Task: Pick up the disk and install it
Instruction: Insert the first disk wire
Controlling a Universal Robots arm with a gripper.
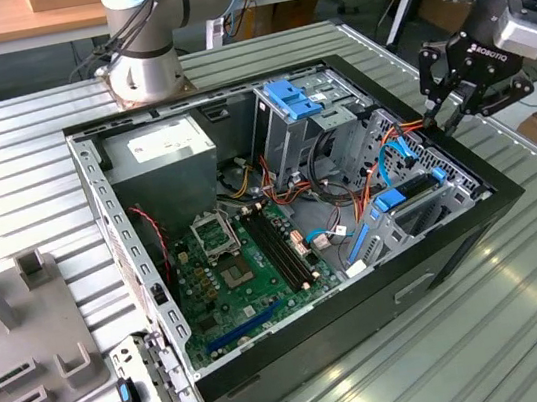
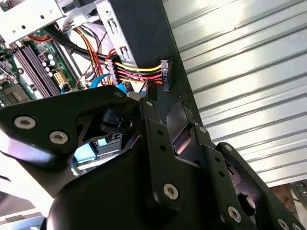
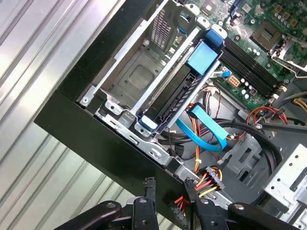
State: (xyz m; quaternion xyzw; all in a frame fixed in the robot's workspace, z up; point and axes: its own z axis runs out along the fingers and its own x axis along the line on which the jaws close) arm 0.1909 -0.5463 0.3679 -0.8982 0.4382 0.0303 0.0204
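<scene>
Black two-finger tool (image 3: 169,184), parted and empty over the black case rim (image 3: 91,136), since I judge the dark, blue-railed disk (image 3: 175,93) already bay-seated.

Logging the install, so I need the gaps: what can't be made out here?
1. Whether the disk is cabled: first wrist view, the metal bay frame covers its edges.
2. Disk seating depth: exterior view, the bay hides its lower part.
3. Disk in second wrist view: mostly blocked by the gripper.
</scene>
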